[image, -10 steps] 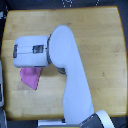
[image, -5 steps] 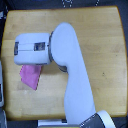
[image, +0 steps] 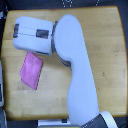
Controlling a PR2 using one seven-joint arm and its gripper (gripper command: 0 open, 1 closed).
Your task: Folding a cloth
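Note:
The pink cloth (image: pixel 31 71) lies flat on the wooden table (image: pixel 107 60), toward the exterior view's left, as a tilted four-sided piece. My white arm (image: pixel 75 65) reaches up from the bottom edge and bends toward the left. Its boxy end section (image: pixel 33 34) hangs just above the cloth's upper edge in the picture. The gripper's fingers are hidden under that end section, so neither they nor any grasp shows. No part of the cloth looks lifted.
The table's left edge runs close to the cloth. A dark object (image: pixel 67 3) sits at the top edge of the view. Pale things (image: pixel 2 85) show off the table at the left, and bare wood lies to the right of the arm.
The arm's end section has shifted slightly toward the top of the view, uncovering more of the cloth's upper part. The cloth itself has stayed in place.

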